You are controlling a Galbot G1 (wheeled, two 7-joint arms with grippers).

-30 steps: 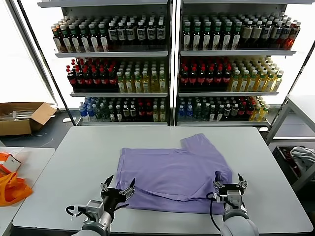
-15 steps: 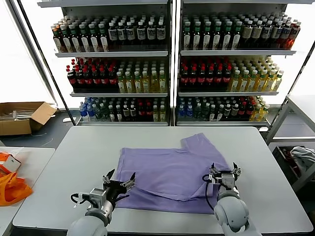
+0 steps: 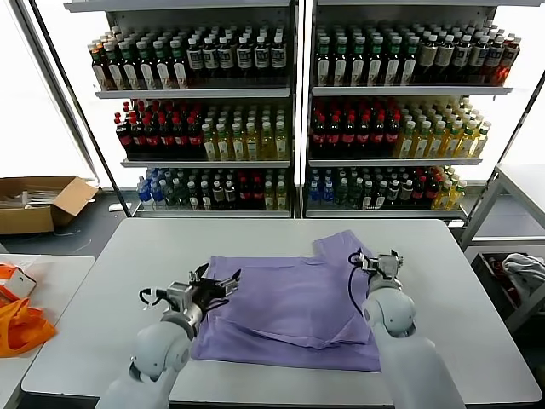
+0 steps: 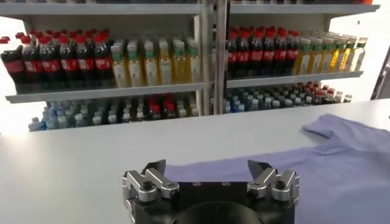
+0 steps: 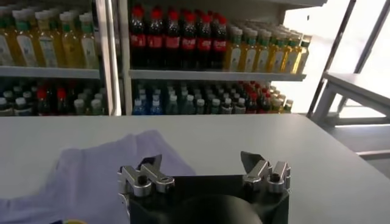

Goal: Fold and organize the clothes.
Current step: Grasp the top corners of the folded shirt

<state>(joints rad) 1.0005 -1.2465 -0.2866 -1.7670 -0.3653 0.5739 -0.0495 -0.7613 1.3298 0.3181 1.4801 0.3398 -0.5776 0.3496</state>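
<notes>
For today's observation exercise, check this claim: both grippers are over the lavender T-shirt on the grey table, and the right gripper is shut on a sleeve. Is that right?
Not quite. The right gripper is open, holding nothing; the right wrist view shows its fingers spread apart with no fabric between them. The rest stands: both it and the left gripper are over the lavender T-shirt on the grey table.

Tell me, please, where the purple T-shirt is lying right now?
In the head view the T-shirt lies spread on the grey table, between the open left gripper and the open right gripper.
</notes>
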